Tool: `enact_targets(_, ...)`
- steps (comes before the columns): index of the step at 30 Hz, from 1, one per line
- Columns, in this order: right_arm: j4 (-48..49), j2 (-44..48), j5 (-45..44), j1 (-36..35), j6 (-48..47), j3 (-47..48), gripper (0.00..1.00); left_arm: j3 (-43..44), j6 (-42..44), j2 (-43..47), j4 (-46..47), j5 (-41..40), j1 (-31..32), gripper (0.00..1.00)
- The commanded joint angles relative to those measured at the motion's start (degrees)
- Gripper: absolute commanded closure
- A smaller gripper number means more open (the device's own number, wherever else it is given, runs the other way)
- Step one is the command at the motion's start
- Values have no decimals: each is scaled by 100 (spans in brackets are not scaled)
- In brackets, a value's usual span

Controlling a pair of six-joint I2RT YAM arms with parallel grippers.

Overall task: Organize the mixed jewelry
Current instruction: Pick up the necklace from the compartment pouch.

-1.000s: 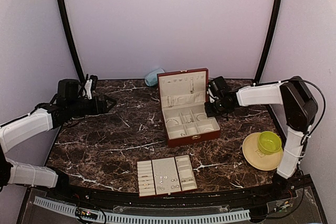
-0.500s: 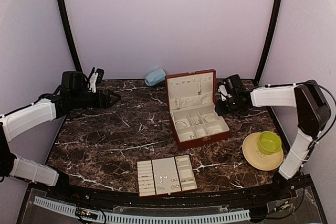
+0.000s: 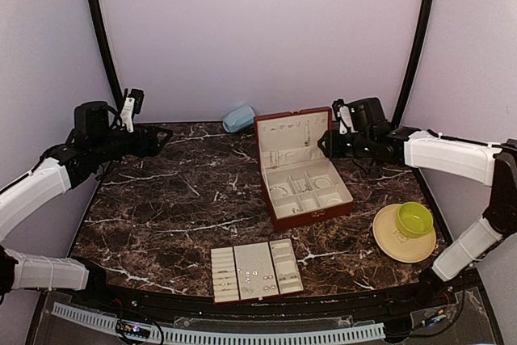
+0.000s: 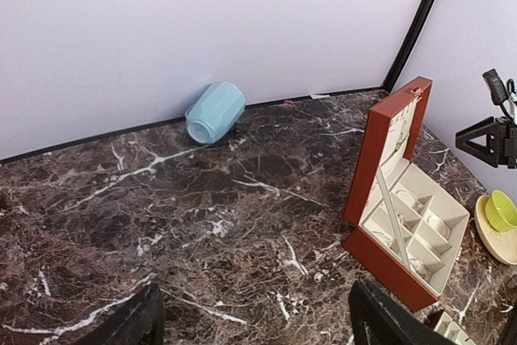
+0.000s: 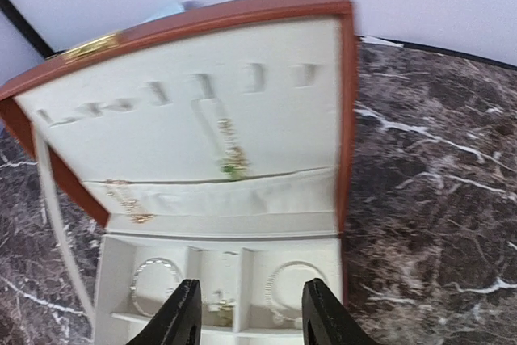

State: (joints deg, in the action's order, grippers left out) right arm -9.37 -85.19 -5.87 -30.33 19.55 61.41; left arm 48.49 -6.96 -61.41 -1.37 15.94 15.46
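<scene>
The mixed jewelry [image 3: 255, 280] lies as tiny shiny pieces on the cream-lined tray [image 3: 283, 258] at the table's front. The red-brown box [image 3: 308, 216] stands open in the middle; its compartments hold bracelets [image 5: 153, 283] and small pieces [image 5: 218, 305], and chains [image 5: 232, 153] hang in the lid. My right gripper [image 3: 326, 145] hovers by the lid's right edge, and in the right wrist view this gripper [image 5: 252, 314] is open, looking into the box with nothing between its fingers. My left gripper [image 3: 160, 136] hangs open and empty over the far left of the table; in the left wrist view that gripper [image 4: 254, 327] looks over bare marble.
A pale blue cup [image 3: 237, 118] lies on its side at the back wall, left of the box. A yellow plate [image 3: 392, 240] with a green bowl [image 3: 415, 218] sits at the right. Black frame posts [image 3: 101, 38] rise at both back corners.
The box has slid to the right. My right gripper has opened and pulled up and away from the box's right side. My left gripper has drawn back to the left.
</scene>
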Motion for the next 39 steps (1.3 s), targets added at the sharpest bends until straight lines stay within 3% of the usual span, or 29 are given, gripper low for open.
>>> enact_targets(1,817,-266,167,-668,837,-62,58,-76,257,144,52,-411,-43,19)
enact_targets(13,971,-2016,-282,-1353,1049,1032,63,-33,634,409,-230,-801,-44,18)
enact_targets(23,1013,-2648,-742,-1404,1206,1507,64,-71,652,490,-230,-781,-50,18)
enact_targets(39,1086,-3147,-708,-1404,1196,1895,72,-90,639,463,-223,-747,-51,18)
